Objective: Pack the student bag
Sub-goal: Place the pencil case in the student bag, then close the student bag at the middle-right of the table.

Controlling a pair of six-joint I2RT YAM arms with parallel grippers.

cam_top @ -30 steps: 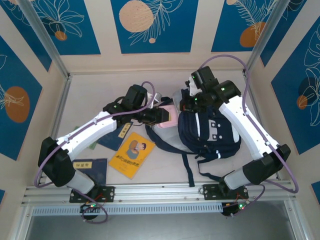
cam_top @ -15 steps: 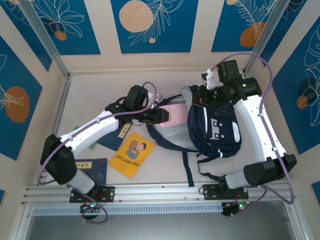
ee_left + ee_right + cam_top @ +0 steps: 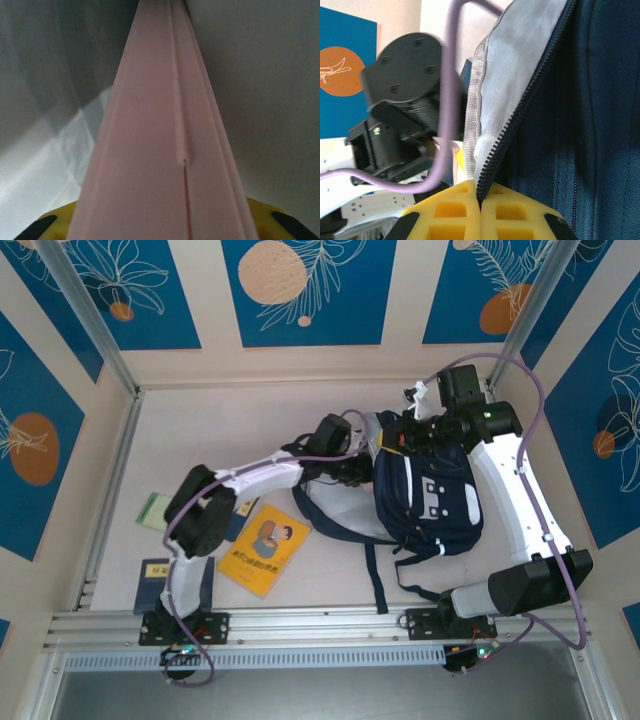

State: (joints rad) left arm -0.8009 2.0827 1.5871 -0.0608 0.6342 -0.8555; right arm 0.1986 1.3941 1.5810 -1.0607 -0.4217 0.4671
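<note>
A yellow book (image 3: 263,548) lies near the front of the table (image 3: 200,430). Behind it, to the right, lies the bag (image 3: 430,502) with its mouth open. The left claw (image 3: 352,469) reaches into the mouth, holding a pink thing (image 3: 160,150). The right claw (image 3: 480,205) pinches the bag's zip edge.

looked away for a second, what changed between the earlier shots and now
The left end effector pushed right, carrying the pink case deeper into the open mouth of the bag; grey lining now surrounds it. The right end effector first pulled the bag's zip edge to the right, then held there, clamped on it. The yellow book stayed put.
</note>
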